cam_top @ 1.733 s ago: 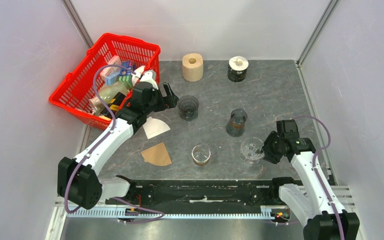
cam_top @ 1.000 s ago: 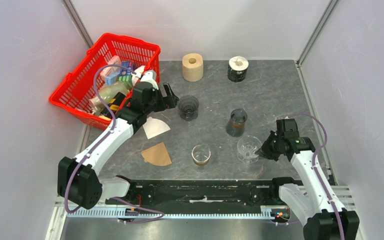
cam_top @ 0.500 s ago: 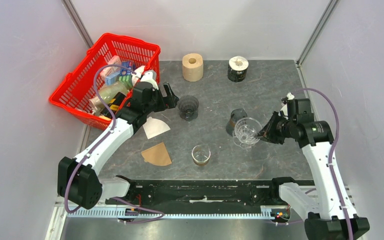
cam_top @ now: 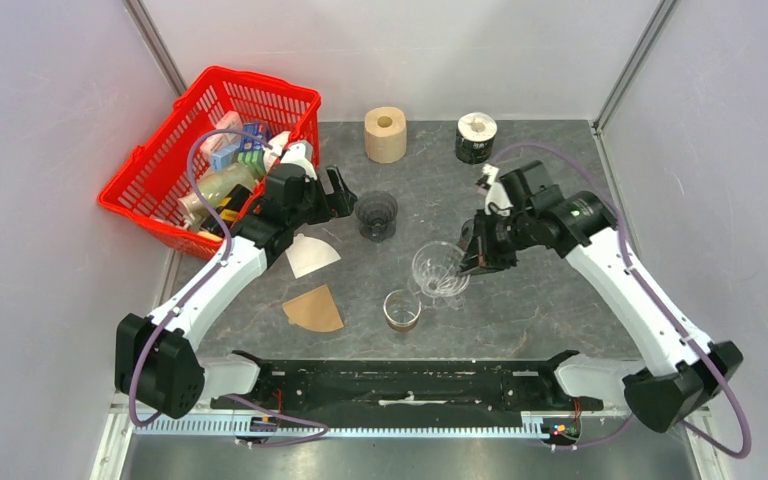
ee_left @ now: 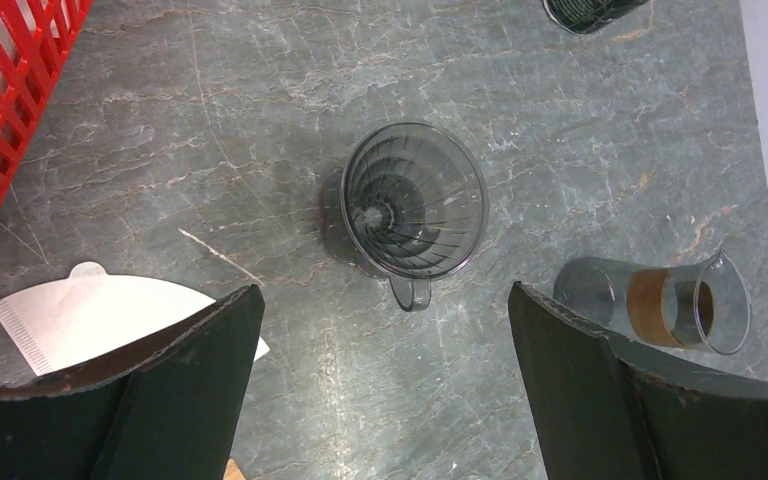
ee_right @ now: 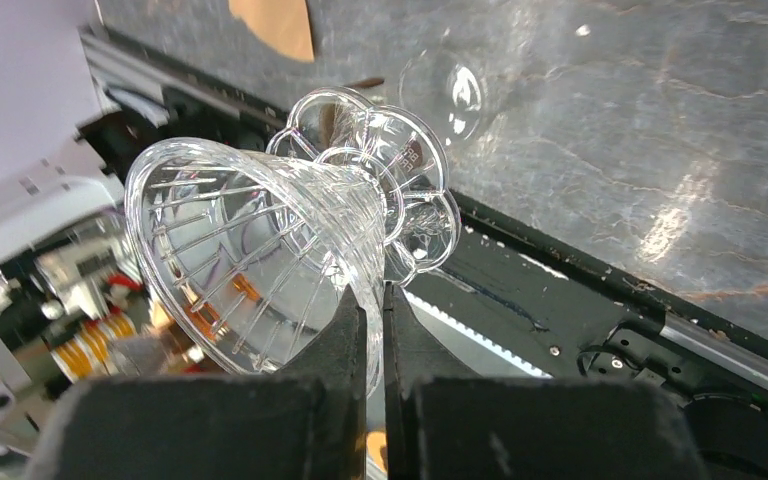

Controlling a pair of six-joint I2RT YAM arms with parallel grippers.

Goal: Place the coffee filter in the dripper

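Nearest the arm bases: banded glass (cam_top: 401,310), upright on the table (cam_top: 420,170).

Level with the banded glass and to its left: brown coffee filter (cam_top: 314,310), flat on the surface.

Just beyond the banded glass and a little right: clear dripper (cam_top: 438,272), held off the table with its mouth largely upward. Gripped by the right gripper (ee_right: 373,300), fingers drawn together on the ribbed cone wall near the rim.

Behind the banded glass and to the left, past the brown one and apart from it: white coffee filter (cam_top: 310,256). Lies flat on the table, not in either dripper.

Farther behind the banded glass, slightly left: dark dripper (ee_left: 415,200). Stands upright, empty, handle toward the near side. Over it, the left gripper (ee_left: 383,300). Hovers with fingers spread wide apart and grasps nothing.

Behind the banded glass to the right, beside the dark dripper: glass carafe (ee_left: 660,300) with a brown collar. Mostly hidden under the right arm in the overhead view.

Far to the left of the banded glass and farther back: red basket (cam_top: 260,88), loaded with bottles and packets.

Farthest from the banded glass, by the rear wall: tan paper roll (cam_top: 385,134) and, to its right, dark roll (cam_top: 476,138).
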